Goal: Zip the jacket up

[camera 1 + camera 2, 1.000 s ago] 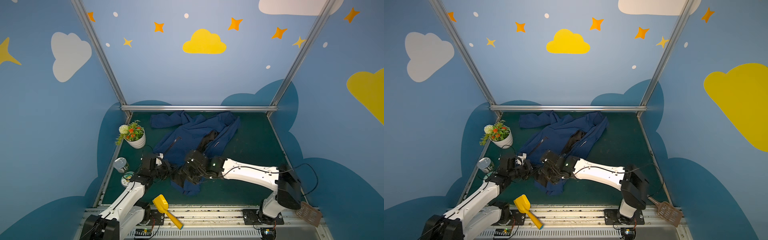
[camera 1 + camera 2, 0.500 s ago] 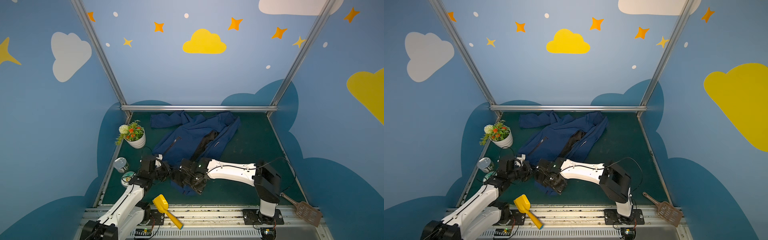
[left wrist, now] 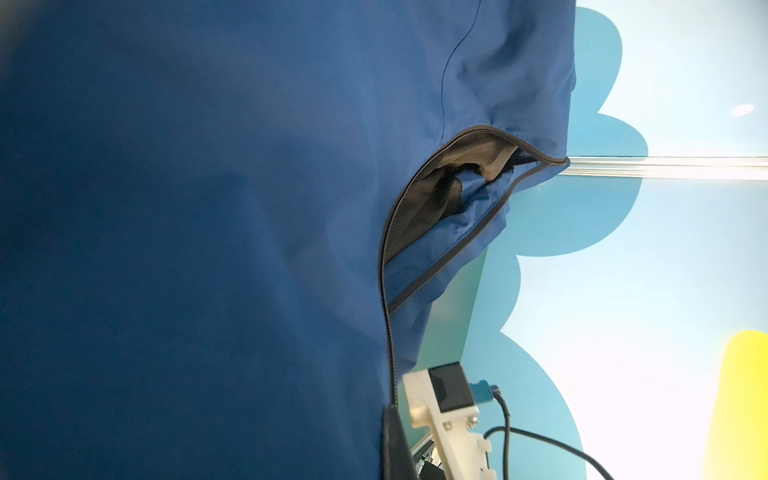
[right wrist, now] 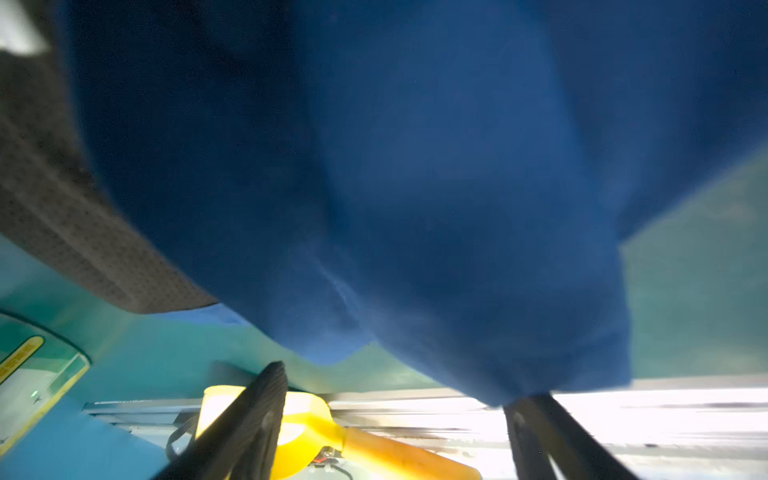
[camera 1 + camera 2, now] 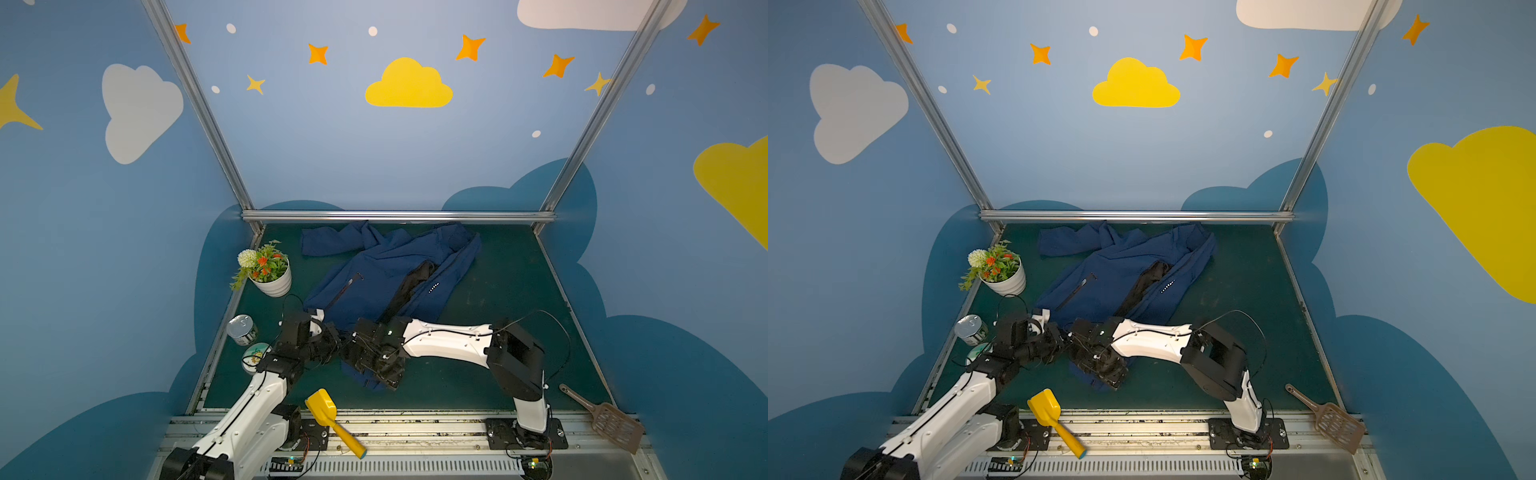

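The navy jacket [image 5: 386,266] [image 5: 1121,270] lies spread on the green table, with black lining showing along its open front. My left gripper [image 5: 334,345] [image 5: 1061,338] is shut on the jacket's near hem by the front zipper. In the left wrist view the two zipper tracks [image 3: 386,316] join and run as one line down to my left gripper [image 3: 388,411]. My right gripper [image 5: 374,370] [image 5: 1104,370] hovers over the near hem. Its fingers [image 4: 266,399] stand wide open, with blue fabric [image 4: 415,166] hanging just beyond the tips and nothing between them.
A white flower pot [image 5: 272,278], a tin can [image 5: 242,329] and a round lid [image 5: 254,357] stand along the table's left edge. A yellow scoop [image 5: 328,415] lies on the front rail. A brown slotted spatula [image 5: 606,419] lies at the front right.
My right gripper has opened wider and moved toward the table's front over the hem, with its arm swinging left. The left gripper has stayed shut in place.
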